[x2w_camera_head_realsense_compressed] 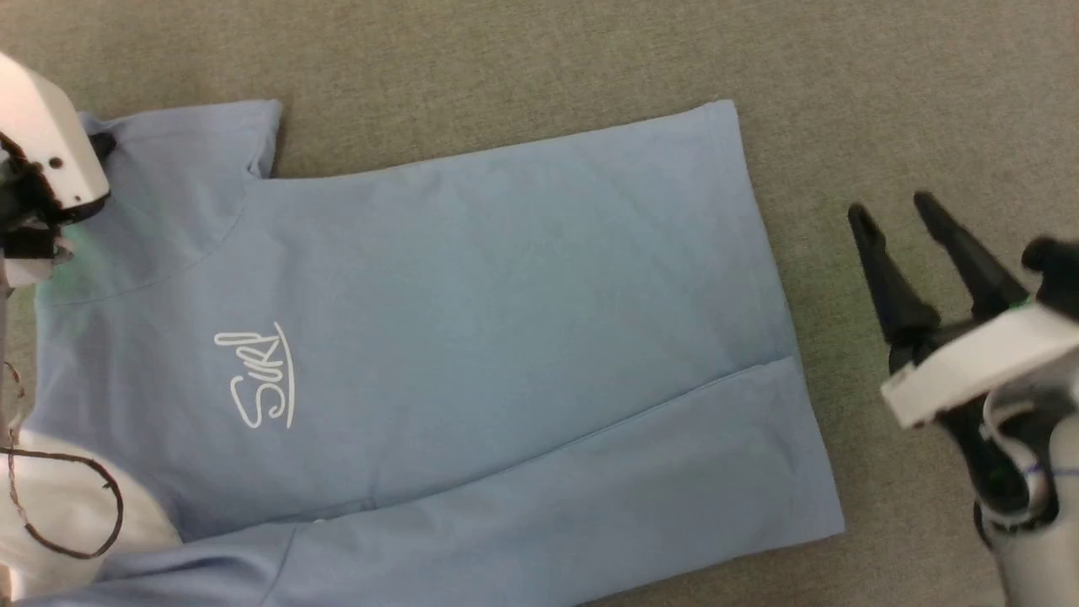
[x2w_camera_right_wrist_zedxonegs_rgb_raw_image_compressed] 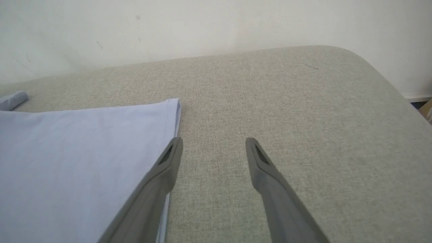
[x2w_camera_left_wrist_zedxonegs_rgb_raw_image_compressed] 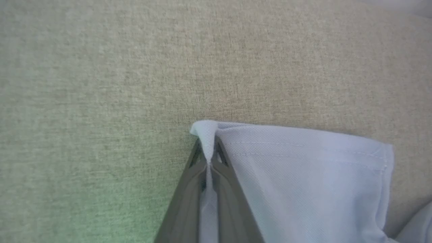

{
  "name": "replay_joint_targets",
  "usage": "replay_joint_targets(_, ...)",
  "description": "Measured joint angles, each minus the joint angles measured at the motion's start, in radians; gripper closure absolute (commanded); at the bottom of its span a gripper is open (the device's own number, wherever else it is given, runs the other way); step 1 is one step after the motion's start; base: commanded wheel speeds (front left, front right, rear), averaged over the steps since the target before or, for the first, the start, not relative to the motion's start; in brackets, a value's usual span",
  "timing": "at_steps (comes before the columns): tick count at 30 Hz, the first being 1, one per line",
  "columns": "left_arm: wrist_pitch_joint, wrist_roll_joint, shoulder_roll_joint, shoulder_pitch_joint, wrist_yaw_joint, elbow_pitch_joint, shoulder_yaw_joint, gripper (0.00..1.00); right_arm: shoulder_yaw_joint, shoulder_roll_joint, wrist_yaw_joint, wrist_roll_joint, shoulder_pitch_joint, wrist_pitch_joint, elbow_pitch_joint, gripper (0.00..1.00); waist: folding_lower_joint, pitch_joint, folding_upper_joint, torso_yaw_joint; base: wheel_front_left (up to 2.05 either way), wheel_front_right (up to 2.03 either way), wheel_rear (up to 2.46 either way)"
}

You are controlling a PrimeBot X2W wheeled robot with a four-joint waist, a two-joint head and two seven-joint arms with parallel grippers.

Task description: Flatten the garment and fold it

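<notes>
The light blue polo shirt lies spread flat, its white "Surf" logo facing up at the left. Its near long side is folded over in a strip. The collar is out of sight. At the far left sleeve sits my left wrist housing. In the left wrist view my left gripper is shut on a pinched corner of the sleeve. My right gripper hovers open just right of the hem. In the right wrist view the right gripper holds nothing, with the hem beside its left finger.
The shirt rests on a grey-beige fabric surface. That surface ends in a rounded corner against a white wall. A brown cable loops over a pale arm part at the lower left.
</notes>
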Motion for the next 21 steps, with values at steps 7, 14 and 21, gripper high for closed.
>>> replay_joint_targets(7,-0.104,0.033,-0.032,0.021,-0.007,-0.040,-0.030,1.00,0.051,-0.074,0.000,0.132,-0.224,0.139,0.155,0.00,0.0002,-0.011,0.0000,0.036,0.00,0.00,0.00)
replay_joint_targets(14,-0.184,0.073,-0.082,-0.005,-0.037,-0.075,-0.071,1.00,0.204,-0.172,0.000,0.245,-0.443,0.334,0.360,0.00,0.0003,-0.006,0.0000,0.106,0.00,0.00,0.00)
replay_joint_targets(21,-0.229,0.090,-0.103,-0.040,-0.053,-0.106,-0.092,1.00,0.355,-0.211,0.000,0.334,-0.599,0.503,0.510,0.02,0.0002,0.021,0.0000,0.166,0.00,0.00,0.00)
